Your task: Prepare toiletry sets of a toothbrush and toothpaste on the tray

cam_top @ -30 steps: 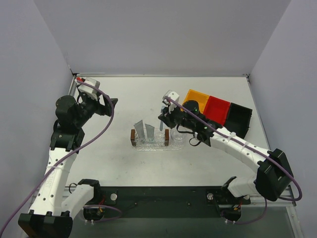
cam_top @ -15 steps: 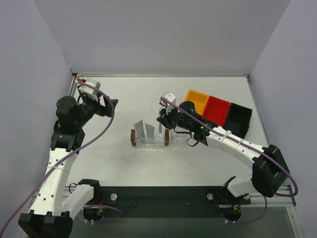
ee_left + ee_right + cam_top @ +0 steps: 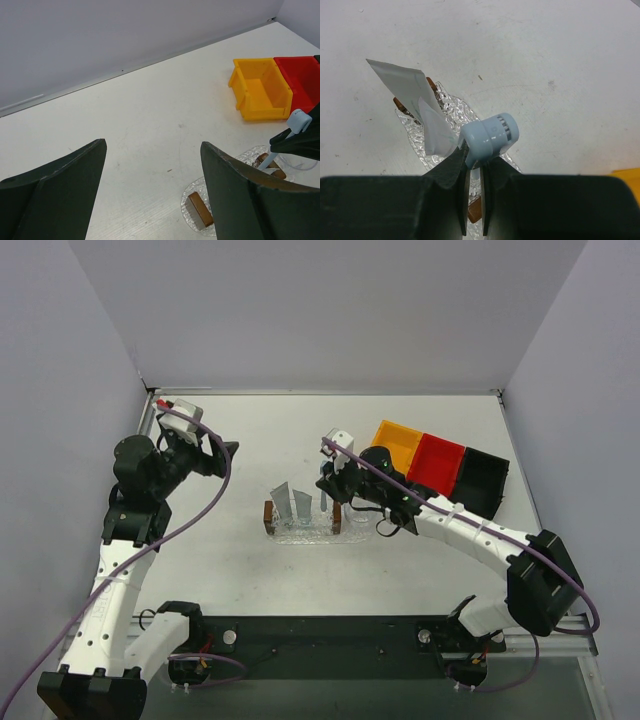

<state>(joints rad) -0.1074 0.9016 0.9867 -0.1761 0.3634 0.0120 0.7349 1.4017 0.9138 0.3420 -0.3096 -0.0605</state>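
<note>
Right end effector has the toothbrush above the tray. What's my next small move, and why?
Probably ease the right end effector straight down, then open it. It is shut on the toothbrush, held upright over the end of the tray, beside the two toothpaste tubes. Whether the brush's lower tip touches the tray is hidden.

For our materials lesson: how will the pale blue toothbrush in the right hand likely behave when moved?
The toothbrush looks thin and moulded, so probably stiff and light. The right hand pinches a narrow stem with a bulky end above, so it may pivot or slip. Released upright over the bumpy tray, it would likely topple.
</note>
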